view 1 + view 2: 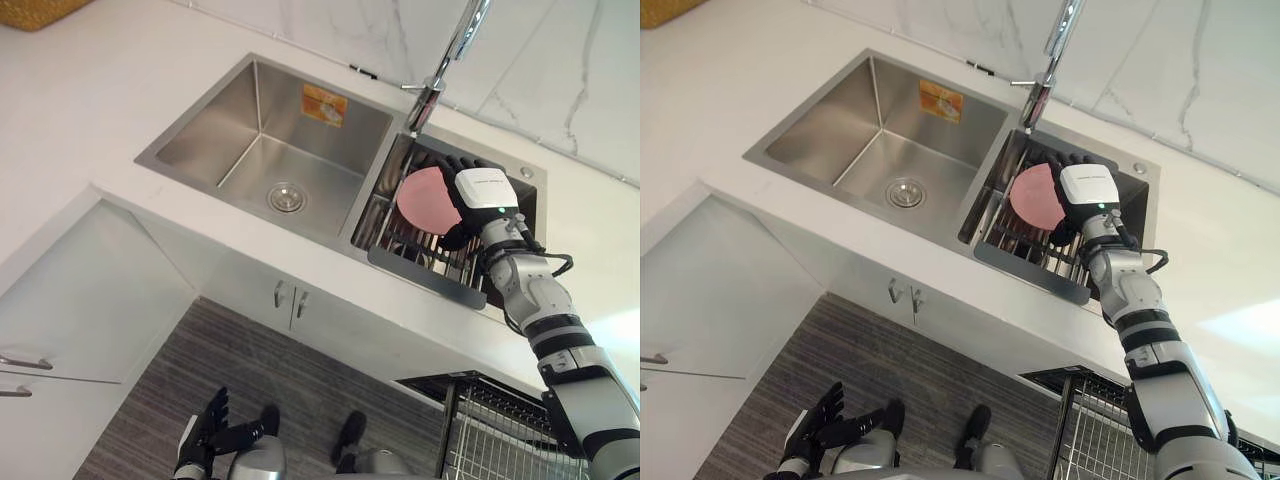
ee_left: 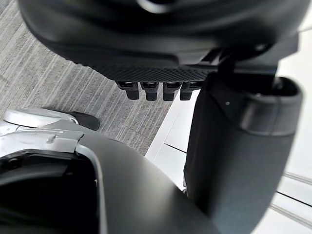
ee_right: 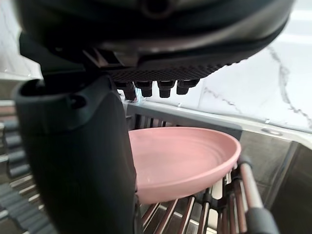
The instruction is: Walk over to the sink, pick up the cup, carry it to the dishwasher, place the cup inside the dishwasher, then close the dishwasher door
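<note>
Pink dish [image 1: 425, 200], a shallow round bowl and not a cup by its look, sits on the dark bars of the drying rack [image 1: 392, 232] in the smaller basin of the steel sink [image 1: 150, 155], right of centre in the left eye view and just below the foot of the faucet [image 1: 428, 100]. The right hand [image 1: 483, 190] is at it, reaching in from the lower right, with its white-covered back toward the camera and the dish just to the picture-left of the palm. In the right wrist view the dish [image 3: 185, 156] lies hollow side up on the rack bars, broad and flat, its rim running across the frame. The thumb [image 3: 73, 161] stands in front of the near rim and the fingers [image 3: 151, 88] show as a straight row above the far side. So the hand brackets the dish with its fingers spread apart, and I judge that it is not yet clamped; contact at the rim cannot be made out. The coming move turns on closing thumb and fingers across that thin rim, then lifting clear of the bars. The left hand [image 1: 205, 430] hangs at the lower left, fingers relaxed and holding nothing, well apart from the sink, so the right hand is plainly the nearer. A wire basket [image 1: 500, 435], probably the dishwasher's, shows at the lower right.
</note>
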